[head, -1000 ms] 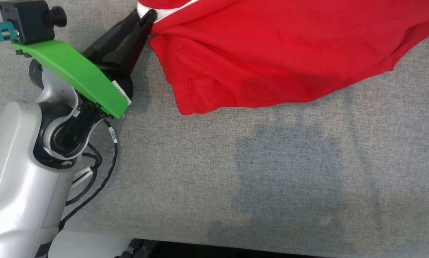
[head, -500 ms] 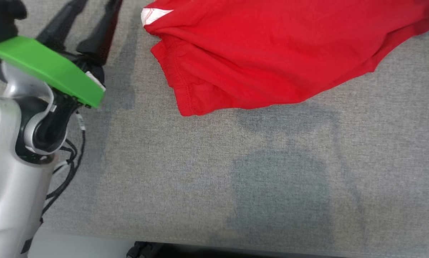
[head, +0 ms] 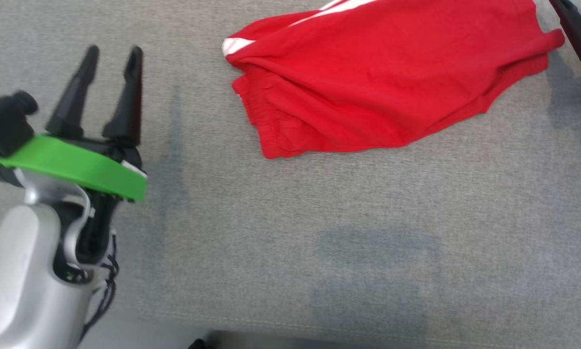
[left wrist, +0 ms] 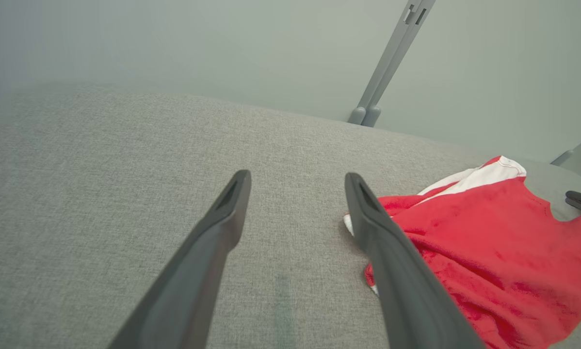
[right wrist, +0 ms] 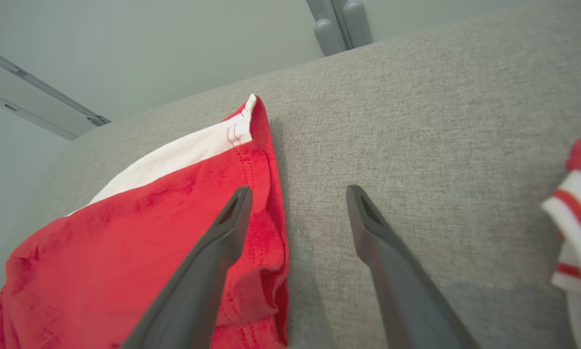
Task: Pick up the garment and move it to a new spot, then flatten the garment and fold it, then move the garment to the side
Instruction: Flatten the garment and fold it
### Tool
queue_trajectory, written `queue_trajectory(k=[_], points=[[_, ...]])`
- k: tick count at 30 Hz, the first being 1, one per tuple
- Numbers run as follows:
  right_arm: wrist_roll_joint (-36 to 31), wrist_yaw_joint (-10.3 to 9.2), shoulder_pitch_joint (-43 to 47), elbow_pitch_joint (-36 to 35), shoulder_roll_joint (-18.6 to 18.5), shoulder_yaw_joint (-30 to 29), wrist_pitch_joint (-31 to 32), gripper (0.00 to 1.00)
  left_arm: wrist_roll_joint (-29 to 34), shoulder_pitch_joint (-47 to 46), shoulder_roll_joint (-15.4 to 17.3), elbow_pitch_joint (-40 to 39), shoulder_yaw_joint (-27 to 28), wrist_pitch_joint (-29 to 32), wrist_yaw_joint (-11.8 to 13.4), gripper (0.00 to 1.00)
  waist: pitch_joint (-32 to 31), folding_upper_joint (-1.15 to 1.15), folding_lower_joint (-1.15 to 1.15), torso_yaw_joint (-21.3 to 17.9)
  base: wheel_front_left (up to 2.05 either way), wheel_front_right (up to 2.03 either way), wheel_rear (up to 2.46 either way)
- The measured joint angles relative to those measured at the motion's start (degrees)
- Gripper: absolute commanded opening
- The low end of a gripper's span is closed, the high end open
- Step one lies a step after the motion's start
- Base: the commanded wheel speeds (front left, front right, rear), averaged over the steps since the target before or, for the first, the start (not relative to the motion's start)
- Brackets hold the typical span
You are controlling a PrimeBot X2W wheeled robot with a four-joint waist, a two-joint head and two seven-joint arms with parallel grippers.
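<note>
The red garment (head: 378,82) lies on the grey surface (head: 319,218), upper middle of the head view — long axis left to right, white-trimmed corner pointing left. The left gripper (head: 114,49), well apart, gapes wide and empty; the right gripper (right wrist: 298,190), at the garment's right end, likewise.

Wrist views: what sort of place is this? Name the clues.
Likely a lab workbench for folding: grey fabric-covered table, a red garment on it, plain wall and metal post behind.
</note>
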Motion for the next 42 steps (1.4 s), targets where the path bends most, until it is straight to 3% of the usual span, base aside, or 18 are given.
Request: queue_trajectory(k=[16, 35, 36, 37, 38, 39, 40, 42], points=[[2.74, -1.49, 3.49, 4.24, 0.82, 1.47, 2.43, 1.0, 0.23, 11.14, -2.1, -1.99, -0.49, -6.01, 0.96, 1.0, -3.41, 0.0, 0.0, 5.93, 0.0, 0.0, 0.0], [3.09, -3.01, 5.2, 5.93, 0.15, 2.08, 5.25, 1.0, 0.32, 16.0, -2.81, -3.67, -1.1, -8.42, 0.97, 1.0, -6.24, 0.0, 0.0, 7.48, 0.0, 0.0, 0.0], [3.31, -3.02, 5.14, 5.93, 0.33, 1.96, 5.39, 0.96, 0.32, 16.01, -2.79, -3.99, -1.13, -8.42, 0.97, 1.0, -6.12, 0.0, 0.0, 7.52, 0.0, 0.0, 0.0], [3.31, -3.02, 5.14, 5.93, 0.33, 1.96, 5.39, 0.67, 0.32, 16.01, -2.79, -3.99, -1.13, -8.42, 0.97, 1.0, -6.12, 0.0, 0.0, 7.52, 0.0, 0.0, 0.0], [3.52, -3.03, 5.09, 5.95, 0.58, 1.88, 5.39, 0.45, 0.32, 16.01, -2.76, -4.17, -1.16, -8.42, 0.97, 1.0, -6.03, 0.0, 0.0, 7.59, 0.0, 0.0, 0.0], [3.67, -3.05, 5.02, 5.95, 0.89, 1.8, 5.39, 0.32, 0.32, 16.02, -2.72, -4.27, -1.16, -8.42, 0.97, 1.0, -5.97, 0.0, 0.0, 7.65, 0.0, 0.0, 0.0], [3.7, -3.04, 4.91, 5.93, 1.24, 1.74, 5.39, 0.0, 0.32, 16.02, -2.67, -4.42, -1.15, -8.42, 0.97, 1.0, -5.93, 0.0, 0.0, 7.69, 0.0, 0.0, 0.0], [4.43, -3.04, 4.74, 5.92, 1.91, 1.59, 5.57, 0.0, 0.32, 16.02, -2.52, -4.52, -1.13, -8.42, 0.97, 1.0, -5.9, 0.0, 0.0, 7.74, 0.0, 0.0, 0.0]])
